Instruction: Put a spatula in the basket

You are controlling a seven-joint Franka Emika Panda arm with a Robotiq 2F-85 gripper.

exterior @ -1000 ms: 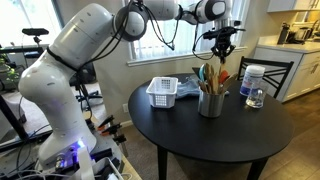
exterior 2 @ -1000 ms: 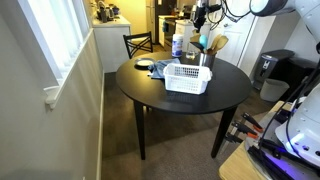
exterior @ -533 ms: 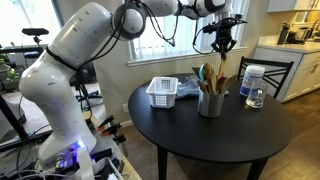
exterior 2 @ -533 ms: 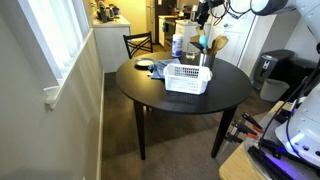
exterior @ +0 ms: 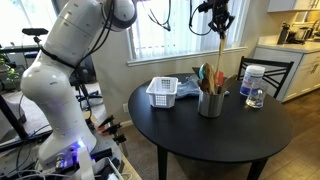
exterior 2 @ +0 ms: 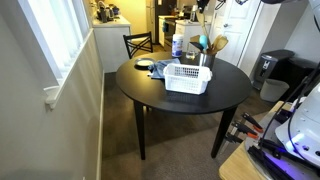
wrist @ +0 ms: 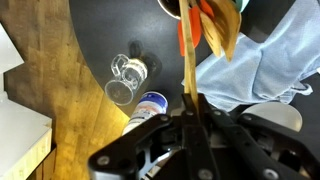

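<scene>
My gripper [exterior: 217, 14] is high above the table and shut on the top of the spatula [exterior: 218, 48]. Its slim tan handle hangs straight down, with its lower end among the tops of the other utensils in the grey metal cup [exterior: 211, 104]. In the wrist view the handle [wrist: 187, 55] runs from between my shut fingers [wrist: 188, 102] toward the cup's mouth at the top edge. The white slotted basket [exterior: 163, 93] stands on the round black table [exterior: 200, 140], to the left of the cup and apart from it. It also shows in the other exterior view [exterior 2: 187, 77].
A light blue cloth [exterior: 189, 89] lies between basket and cup. A glass jar [exterior: 254, 98] and a white container with a blue label [exterior: 252, 78] stand right of the cup. A black chair [exterior: 272, 70] is behind the table, and a window is at the back.
My gripper has risen straight up over the cup, drawing the spatula up with it. The basket, cup and other items have not moved.
</scene>
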